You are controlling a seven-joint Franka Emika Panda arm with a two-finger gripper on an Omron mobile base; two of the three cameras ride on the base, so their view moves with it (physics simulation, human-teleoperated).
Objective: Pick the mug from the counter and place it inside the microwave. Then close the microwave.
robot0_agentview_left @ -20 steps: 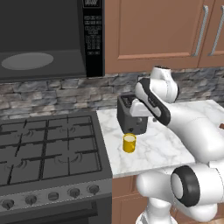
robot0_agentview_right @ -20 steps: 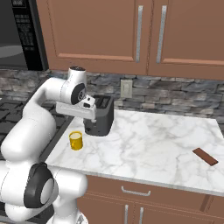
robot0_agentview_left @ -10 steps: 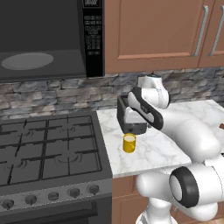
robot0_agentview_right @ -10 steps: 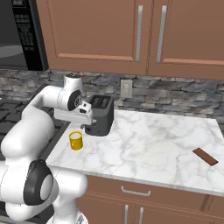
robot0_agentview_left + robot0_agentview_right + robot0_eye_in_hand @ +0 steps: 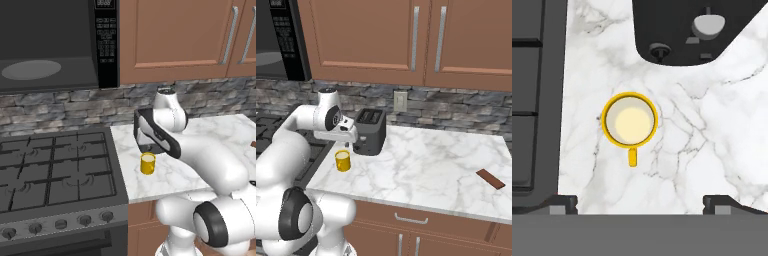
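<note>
The mug (image 5: 630,120) is seen upright near the counter's (image 5: 446,165) left edge, beside the stovetop (image 5: 55,165) and in front of the toaster (image 5: 370,131). It is not yet held: the claw (image 5: 639,202) is poised above it, spread wide and empty. The microwave (image 5: 55,45) is seen open; pickup, placement and closing are judged outstanding.

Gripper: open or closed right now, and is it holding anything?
Gripper: open and empty, fingertips spread wide above the mug, which stands on the counter.
</note>
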